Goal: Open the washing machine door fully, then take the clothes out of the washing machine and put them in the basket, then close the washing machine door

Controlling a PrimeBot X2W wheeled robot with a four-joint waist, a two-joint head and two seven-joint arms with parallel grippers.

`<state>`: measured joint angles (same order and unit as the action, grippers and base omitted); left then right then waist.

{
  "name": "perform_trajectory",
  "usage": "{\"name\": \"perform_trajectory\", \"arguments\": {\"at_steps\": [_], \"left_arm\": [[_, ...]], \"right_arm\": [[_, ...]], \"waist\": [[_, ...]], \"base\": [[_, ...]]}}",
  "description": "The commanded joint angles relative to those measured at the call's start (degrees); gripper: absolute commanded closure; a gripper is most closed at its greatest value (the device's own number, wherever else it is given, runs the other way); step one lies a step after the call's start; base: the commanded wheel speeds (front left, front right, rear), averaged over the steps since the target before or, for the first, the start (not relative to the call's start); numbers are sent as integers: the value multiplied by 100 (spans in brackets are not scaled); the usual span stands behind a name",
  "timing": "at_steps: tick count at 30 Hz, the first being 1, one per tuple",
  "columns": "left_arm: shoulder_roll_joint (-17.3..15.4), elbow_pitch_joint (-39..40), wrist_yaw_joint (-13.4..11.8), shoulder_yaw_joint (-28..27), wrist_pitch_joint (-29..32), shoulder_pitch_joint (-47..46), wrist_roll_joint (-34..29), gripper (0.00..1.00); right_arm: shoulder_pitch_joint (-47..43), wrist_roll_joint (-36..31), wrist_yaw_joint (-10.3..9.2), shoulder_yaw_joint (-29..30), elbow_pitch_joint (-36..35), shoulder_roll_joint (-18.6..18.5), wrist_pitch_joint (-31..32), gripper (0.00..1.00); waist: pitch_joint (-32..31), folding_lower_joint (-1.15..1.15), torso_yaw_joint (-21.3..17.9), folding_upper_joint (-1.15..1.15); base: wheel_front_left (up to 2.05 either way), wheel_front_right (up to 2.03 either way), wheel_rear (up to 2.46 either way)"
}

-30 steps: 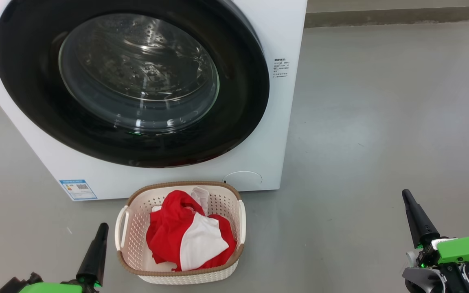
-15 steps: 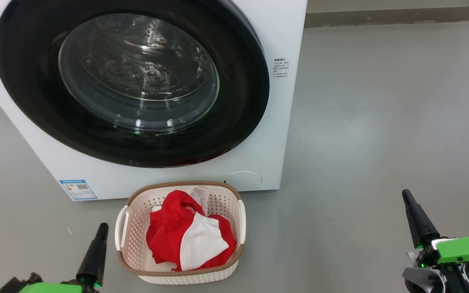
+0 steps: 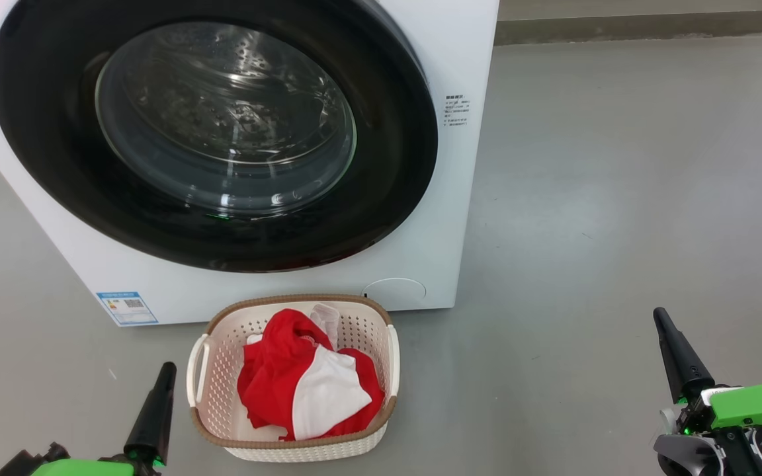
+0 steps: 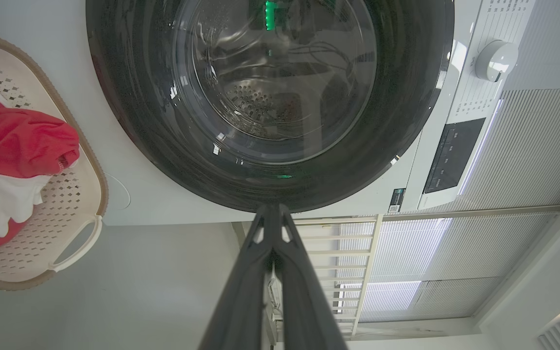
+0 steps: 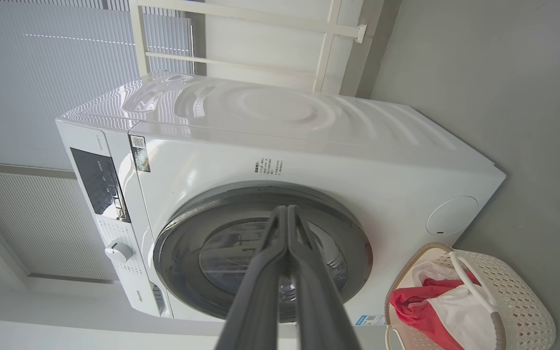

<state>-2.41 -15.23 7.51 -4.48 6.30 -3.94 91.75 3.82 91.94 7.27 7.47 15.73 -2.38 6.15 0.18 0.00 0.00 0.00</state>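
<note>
Head view: the big white boxy front-loading washing machine (image 3: 460, 198) stands on the grey floor (image 3: 619, 198), its round, glossy black-rimmed glass door (image 3: 43, 165) flush against the front. Just before it sits the small cream perforated plastic basket (image 3: 301, 299), the red and red-and-white cloth clothes (image 3: 275, 370) heaped inside. The left end effector (image 3: 167, 370) is just beside the basket, the right end effector (image 3: 660, 320) well apart.

Left wrist view: fingers pressed together, empty.

Right wrist view: likewise pressed together, empty.

Floor (image 3: 606, 198): plain grey, smooth.
Standing on it: white washing machine (image 3: 462, 198); cream basket (image 3: 219, 378) just before its front.
</note>
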Motion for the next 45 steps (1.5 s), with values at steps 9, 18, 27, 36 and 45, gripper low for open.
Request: {"name": "perform_trajectory", "arguments": {"at_steps": [9,18,27,36,45], "left_arm": [[-47,120,-2,-207,20,-225,39,100],[-47,120,-2,-206,20,-225,40,100],[-47,120,-2,-206,20,-225,40,100],[-47,120,-2,-206,20,-225,40,100],[-47,120,-2,-205,19,-225,41,100]], "right_arm": [[236,23,22,-94,-170,-50,34,100],[236,23,22,-94,-170,-50,34,100],[236,23,22,-95,-170,-50,34,100],[236,23,22,-95,-170,-50,34,100],[236,23,22,-95,-170,-50,34,100]], "waist": [[0,0,0,0],[0,0,0,0],[0,0,0,0],[0,0,0,0],[0,0,0,0]], "base": [[0,0,0],[0,0,0],[0,0,0],[0,0,0],[0,0,0]]}}
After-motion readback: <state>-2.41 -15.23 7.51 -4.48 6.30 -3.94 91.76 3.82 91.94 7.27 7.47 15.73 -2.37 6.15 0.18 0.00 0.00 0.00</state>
